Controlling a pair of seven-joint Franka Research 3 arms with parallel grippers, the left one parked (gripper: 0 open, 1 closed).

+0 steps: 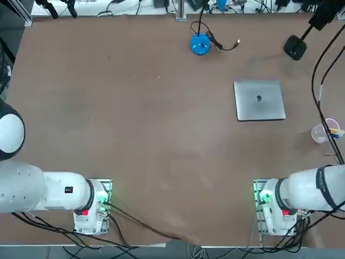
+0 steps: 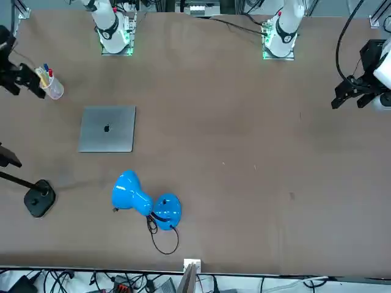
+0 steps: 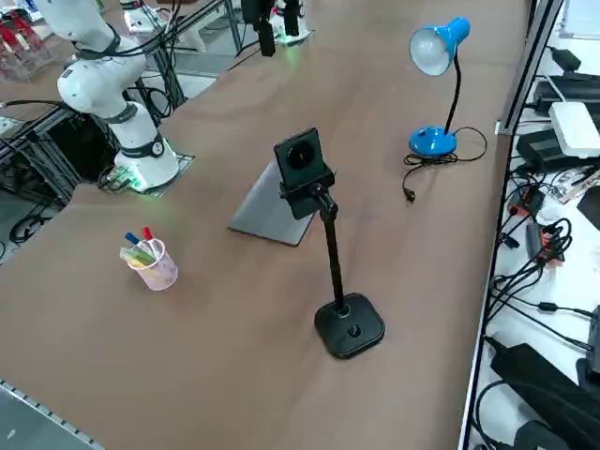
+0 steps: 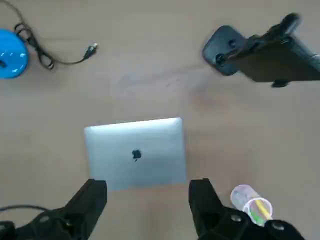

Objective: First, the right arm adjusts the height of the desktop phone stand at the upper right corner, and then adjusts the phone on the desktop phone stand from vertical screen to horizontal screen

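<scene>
The desktop phone stand has its black rounded-square base (image 3: 349, 325) on the table near the far right corner, with a thin pole rising to a clamp. The clamp holds the phone (image 3: 302, 161), a black slab standing on its short side and tilted back. From above, the stand base (image 1: 295, 47) and the phone (image 1: 323, 16) sit at the upper right. My right gripper (image 4: 147, 200) is open and empty, hovering high over the near edge of the laptop (image 4: 135, 152), well short of the phone (image 4: 280, 57). The front view shows the right gripper (image 2: 18, 78) at the left edge.
A shut silver laptop (image 1: 259, 100) lies between my right arm's base (image 1: 275, 208) and the stand. A clear cup of pens (image 3: 150, 260) stands near the table's right edge. A blue desk lamp (image 3: 433, 141) with a loose cable sits at the far middle.
</scene>
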